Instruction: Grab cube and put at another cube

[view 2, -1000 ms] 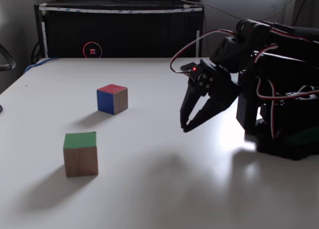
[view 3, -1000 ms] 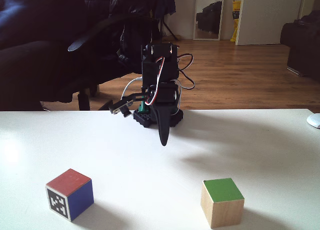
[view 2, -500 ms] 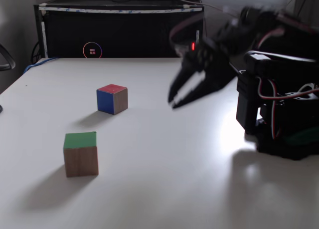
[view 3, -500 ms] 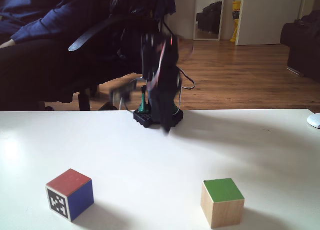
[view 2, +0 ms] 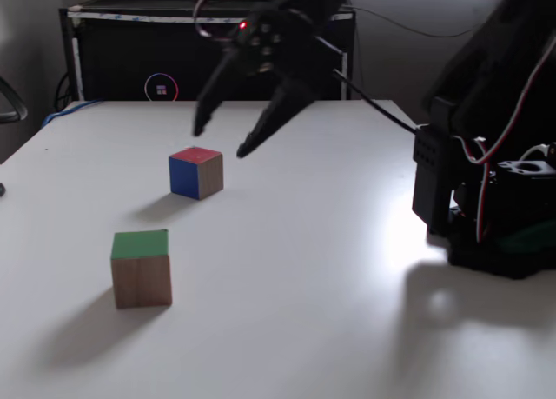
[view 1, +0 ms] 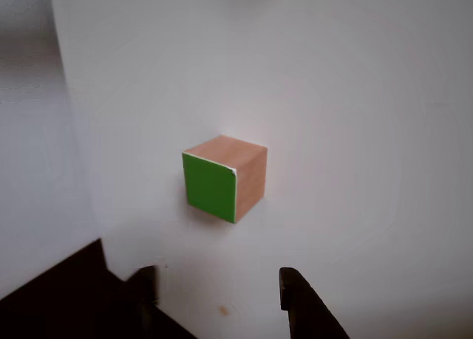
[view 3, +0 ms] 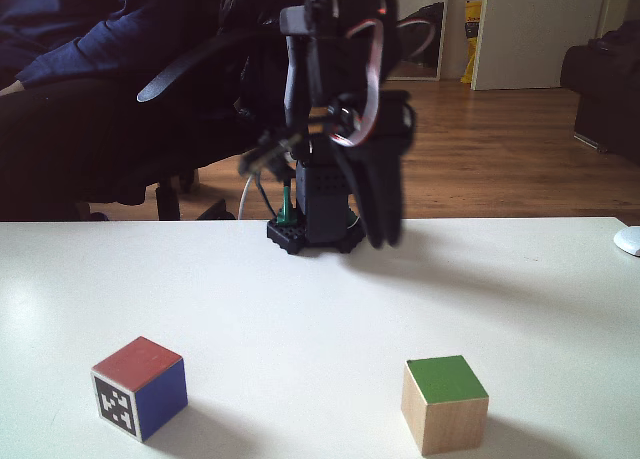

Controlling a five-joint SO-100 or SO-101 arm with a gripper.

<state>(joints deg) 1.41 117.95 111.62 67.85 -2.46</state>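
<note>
Hovering spread-fingered above the white table point(view 2: 304, 269), the gripper point(view 2: 224, 136) holds nothing; wooden green-faced cube point(view 2: 141, 268) and red marker cube point(view 2: 195, 172) sit apart.

gripper point(view 1: 218, 298) cut off by bottom edge in other view, just two dark fingertips point(view 1: 290, 287) in frame. gripper point(view 2: 224, 136) motion-blurred in a fixed view, finger outlines smeared. arm base point(view 2: 499, 234) cut by right edge there. in a fixed view, gripper point(view 3: 380, 219) blurred, gap between fingers unreadable. white object point(view 3: 628, 241) clipped at right edge, too little to identify.
</note>
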